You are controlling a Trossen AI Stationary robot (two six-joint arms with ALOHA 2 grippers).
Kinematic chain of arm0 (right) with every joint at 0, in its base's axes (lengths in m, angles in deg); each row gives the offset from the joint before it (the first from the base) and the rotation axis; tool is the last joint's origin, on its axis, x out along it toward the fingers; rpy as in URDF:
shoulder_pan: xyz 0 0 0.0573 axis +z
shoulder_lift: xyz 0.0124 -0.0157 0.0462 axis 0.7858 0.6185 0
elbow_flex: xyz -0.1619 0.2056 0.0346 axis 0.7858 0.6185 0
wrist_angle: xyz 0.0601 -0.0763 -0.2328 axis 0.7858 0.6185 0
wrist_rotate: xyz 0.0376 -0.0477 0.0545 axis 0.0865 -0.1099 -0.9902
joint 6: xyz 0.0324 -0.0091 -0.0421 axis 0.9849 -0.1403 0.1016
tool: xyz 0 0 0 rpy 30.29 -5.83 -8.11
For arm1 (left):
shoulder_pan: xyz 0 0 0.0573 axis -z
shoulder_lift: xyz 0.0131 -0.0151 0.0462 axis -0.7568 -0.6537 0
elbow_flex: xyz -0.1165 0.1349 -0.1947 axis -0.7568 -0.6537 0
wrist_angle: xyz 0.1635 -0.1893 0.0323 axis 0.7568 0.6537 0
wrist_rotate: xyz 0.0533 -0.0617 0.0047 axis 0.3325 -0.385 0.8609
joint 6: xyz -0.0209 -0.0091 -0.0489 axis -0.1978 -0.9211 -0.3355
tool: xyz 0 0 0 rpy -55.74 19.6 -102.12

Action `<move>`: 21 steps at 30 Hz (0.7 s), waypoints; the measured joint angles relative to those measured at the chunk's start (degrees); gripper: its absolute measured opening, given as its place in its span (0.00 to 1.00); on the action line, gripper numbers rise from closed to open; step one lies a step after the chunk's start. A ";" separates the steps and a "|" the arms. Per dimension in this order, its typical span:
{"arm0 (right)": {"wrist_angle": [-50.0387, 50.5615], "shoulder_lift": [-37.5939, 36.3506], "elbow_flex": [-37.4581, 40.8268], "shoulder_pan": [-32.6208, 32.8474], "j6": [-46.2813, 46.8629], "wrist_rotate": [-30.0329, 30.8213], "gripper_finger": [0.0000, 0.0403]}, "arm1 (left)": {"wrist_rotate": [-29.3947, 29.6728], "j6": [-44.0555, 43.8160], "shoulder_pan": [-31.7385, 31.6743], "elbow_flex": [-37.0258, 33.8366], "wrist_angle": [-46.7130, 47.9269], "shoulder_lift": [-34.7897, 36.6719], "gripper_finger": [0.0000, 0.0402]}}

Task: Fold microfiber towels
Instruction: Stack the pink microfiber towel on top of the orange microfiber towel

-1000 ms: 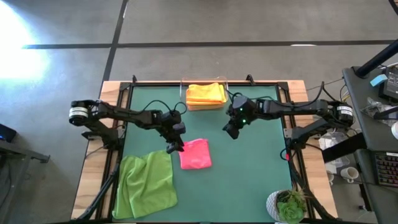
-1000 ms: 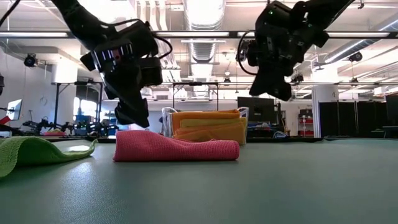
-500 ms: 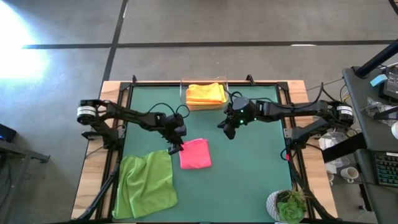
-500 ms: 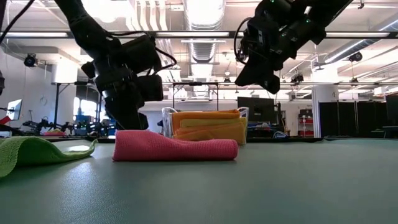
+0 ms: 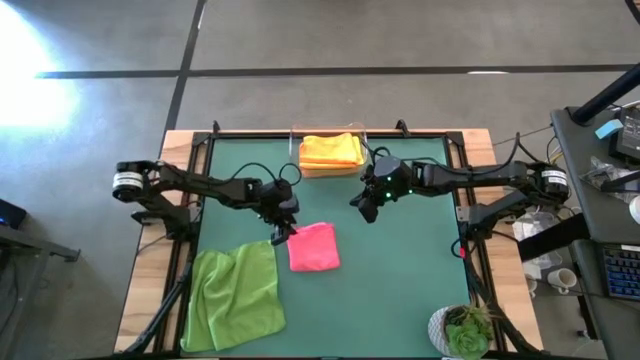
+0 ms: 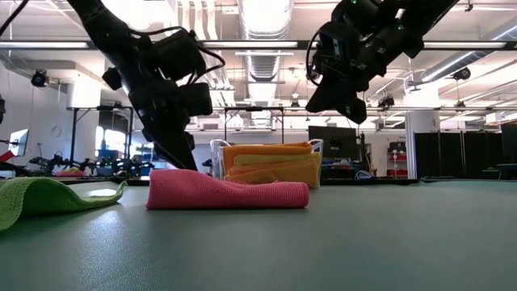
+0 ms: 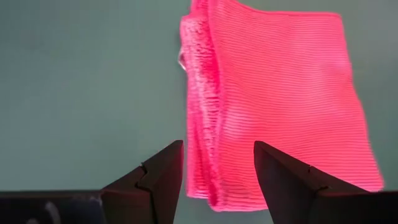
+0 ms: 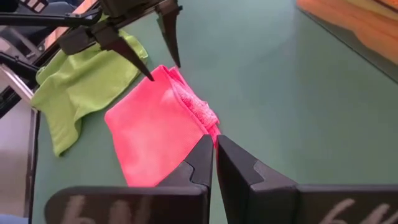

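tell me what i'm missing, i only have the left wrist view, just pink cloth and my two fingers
Observer: The left gripper is open, by the folded pink towel, at the corner nearest the green one, fingertips just above the table.
Operator: where's the other arm
Observer: The right gripper is shut, holding nothing, hanging in the air between the pink towel and the bin.
Operator: what else is left to fold
Observer: A lime green towel lies loosely spread at the near left of the table, not folded square.
Operator: and the finished ones
Observer: Orange and yellow towels sit stacked in the clear bin at the table's far edge.
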 joint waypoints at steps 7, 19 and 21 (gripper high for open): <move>-0.03 0.00 0.18 0.00 -0.13 0.02 0.03 | 0.51 0.89 0.11 -0.02 -0.22 -3.47 0.45; -0.72 0.31 0.27 0.10 4.04 0.13 0.03 | 0.44 0.41 0.35 0.04 -0.66 -5.49 0.45; -1.01 0.90 0.27 0.72 5.40 0.18 0.03 | 0.51 0.36 0.71 0.04 -0.60 -5.49 0.45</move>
